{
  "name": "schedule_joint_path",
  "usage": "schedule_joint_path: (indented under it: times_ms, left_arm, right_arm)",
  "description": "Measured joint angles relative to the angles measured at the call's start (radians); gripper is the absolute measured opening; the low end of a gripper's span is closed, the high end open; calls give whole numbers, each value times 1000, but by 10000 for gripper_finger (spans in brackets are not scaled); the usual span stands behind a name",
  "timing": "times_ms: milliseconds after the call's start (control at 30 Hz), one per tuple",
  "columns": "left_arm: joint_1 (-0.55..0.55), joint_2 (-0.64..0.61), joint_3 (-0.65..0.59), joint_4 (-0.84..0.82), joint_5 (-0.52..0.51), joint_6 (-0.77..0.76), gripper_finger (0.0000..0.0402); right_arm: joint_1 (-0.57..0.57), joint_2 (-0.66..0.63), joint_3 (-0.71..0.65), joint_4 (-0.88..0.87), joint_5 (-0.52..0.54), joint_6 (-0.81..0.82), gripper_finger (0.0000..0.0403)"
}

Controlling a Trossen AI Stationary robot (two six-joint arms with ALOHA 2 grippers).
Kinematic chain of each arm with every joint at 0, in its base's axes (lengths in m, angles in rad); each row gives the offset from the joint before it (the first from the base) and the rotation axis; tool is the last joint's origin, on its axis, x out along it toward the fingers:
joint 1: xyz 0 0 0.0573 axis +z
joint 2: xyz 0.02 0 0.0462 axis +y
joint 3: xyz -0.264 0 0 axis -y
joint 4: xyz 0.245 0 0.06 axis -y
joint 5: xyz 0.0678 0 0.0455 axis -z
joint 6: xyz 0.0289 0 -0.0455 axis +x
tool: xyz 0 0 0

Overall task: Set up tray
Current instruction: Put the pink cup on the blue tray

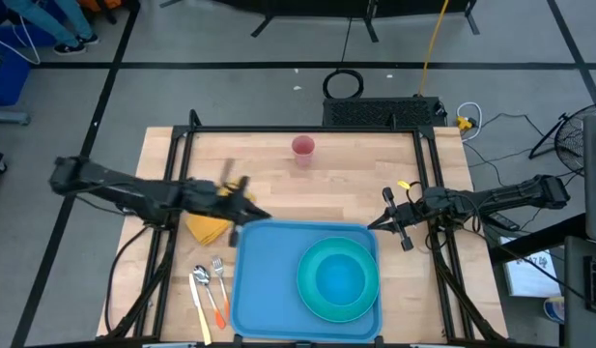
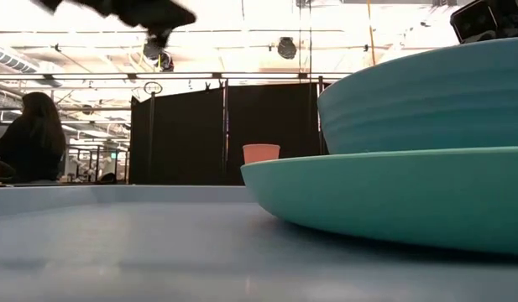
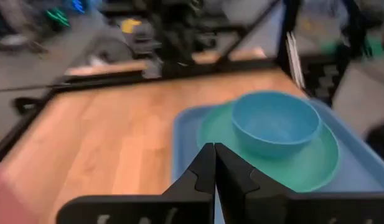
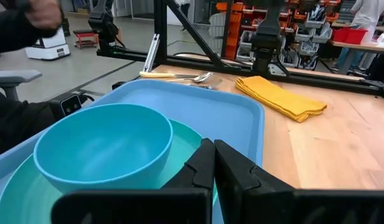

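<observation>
Tray [image 1: 269, 280] is what we are seeing first from above, lying flat on the wooden table [image 1: 346, 174] near its front edge, carrying a teal plate [image 1: 312, 290] with a blue bowl [image 1: 339, 280] sitting in it; we are finding the left gripper [image 1: 247, 205] hovering just off the tray's far left corner over a yellow cloth [image 1: 206, 227], the right gripper [image 1: 392, 224] waiting beside the far right corner, cutlery [image 1: 209, 285] lying left of the tray, and a pink cup [image 1: 303, 147] standing well apart toward the back. Looking level across the table, we are seeing the tray's surface [image 2: 116, 243] filling the foreground, the plate and bowl looming on the right, the cup far behind, and a person [image 2: 28, 138] sitting in the room. Through the left wrist camera we are seeing its fingers [image 3: 201, 171] pressed together, empty, above the tray. Through the right wrist camera we are seeing that arm's fingers [image 4: 232, 163] likewise closed on nothing, at the tray's rim.
</observation>
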Motion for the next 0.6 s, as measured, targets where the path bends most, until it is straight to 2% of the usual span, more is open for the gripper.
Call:
schedule_joint_path:
  times_ms: [100, 233, 367, 600]
  left_arm:
    - [37, -150, -180, 80, -50, -99, 3]
    - [59, -302, -290, 115, -34, -101, 2]
    - [66, -425, -355, 110, -63, -43, 2]
    - [99, -572, -384, 25, -60, 31, 1]
  right_arm:
    - [0, 0, 0, 9, 0, 0, 0]
    - [0, 0, 0, 21, 0, 0, 0]
    - [0, 0, 0, 22, 0, -1, 0]
    - [0, 0, 0, 23, 3, -5, 0]
